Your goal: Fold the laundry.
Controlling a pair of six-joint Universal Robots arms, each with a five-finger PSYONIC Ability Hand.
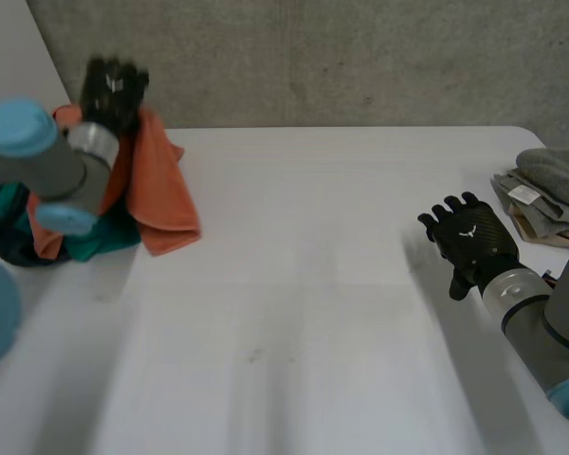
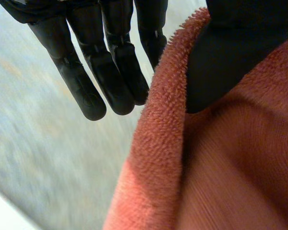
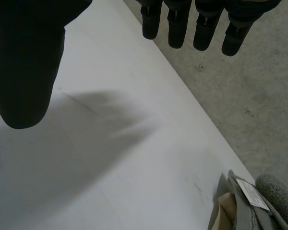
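An orange towel (image 1: 161, 199) hangs at the table's far left, lifted above a heap of laundry. My left hand (image 1: 114, 87) is raised over it by the wall. In the left wrist view the thumb (image 2: 225, 57) presses on the towel's fuzzy edge (image 2: 158, 143), and the straight fingers (image 2: 110, 81) lie just beside that edge, so the towel is pinched. My right hand (image 1: 469, 237) hovers over the table's right side with relaxed fingers and nothing in it. Its fingers (image 3: 177, 26) and thumb (image 3: 24, 62) stand well apart above bare table.
A heap of teal and dark clothes (image 1: 100, 239) lies under the left arm at the white table's (image 1: 313, 303) left edge. A stack of folded grey and beige pieces (image 1: 550, 190) with a white label (image 3: 252, 194) sits at the far right corner. A concrete wall runs behind.
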